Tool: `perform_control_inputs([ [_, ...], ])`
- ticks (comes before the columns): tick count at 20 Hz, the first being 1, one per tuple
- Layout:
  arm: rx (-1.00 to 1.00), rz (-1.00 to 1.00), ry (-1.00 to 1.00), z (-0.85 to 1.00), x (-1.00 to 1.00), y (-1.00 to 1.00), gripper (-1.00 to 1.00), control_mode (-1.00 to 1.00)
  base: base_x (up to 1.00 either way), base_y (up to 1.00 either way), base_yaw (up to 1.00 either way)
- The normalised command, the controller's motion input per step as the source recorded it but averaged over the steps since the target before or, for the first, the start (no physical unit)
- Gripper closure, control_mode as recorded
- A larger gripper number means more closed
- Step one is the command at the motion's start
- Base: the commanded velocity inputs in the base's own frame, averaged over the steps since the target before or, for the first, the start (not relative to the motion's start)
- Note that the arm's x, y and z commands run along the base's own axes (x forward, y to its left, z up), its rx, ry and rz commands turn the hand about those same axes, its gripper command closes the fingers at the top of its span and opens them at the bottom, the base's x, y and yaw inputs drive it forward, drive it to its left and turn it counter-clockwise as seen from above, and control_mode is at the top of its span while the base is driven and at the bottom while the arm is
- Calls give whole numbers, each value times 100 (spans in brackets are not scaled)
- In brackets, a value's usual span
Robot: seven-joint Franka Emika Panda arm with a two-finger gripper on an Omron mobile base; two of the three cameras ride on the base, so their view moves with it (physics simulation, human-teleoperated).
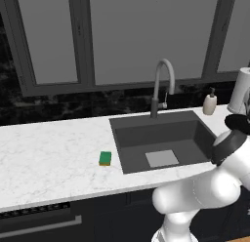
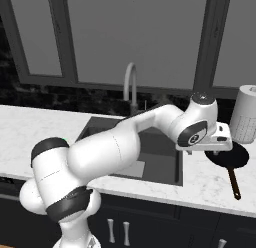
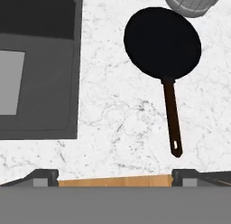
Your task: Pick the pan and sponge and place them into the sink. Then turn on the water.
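The arm (image 2: 105, 152) is glossy white, built of fat rounded links with black bands at the joints. A round dark-grey cap with a small white mark sits on the wrist (image 2: 194, 133). The hand (image 2: 220, 141) is a flat white block.

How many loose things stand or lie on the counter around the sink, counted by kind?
Frying pan: 1
Sponge: 1
Soap dispenser bottle: 1
Paper towel roll: 1
Total: 4
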Motion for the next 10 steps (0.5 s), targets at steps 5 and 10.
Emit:
perform_control_inputs([
  [5, 2, 0, 10, -21, 0, -27, -100, -100, 0, 0, 0],
  [10, 0, 0, 9, -26, 1, -26, -100, -100, 0, 0, 0],
])
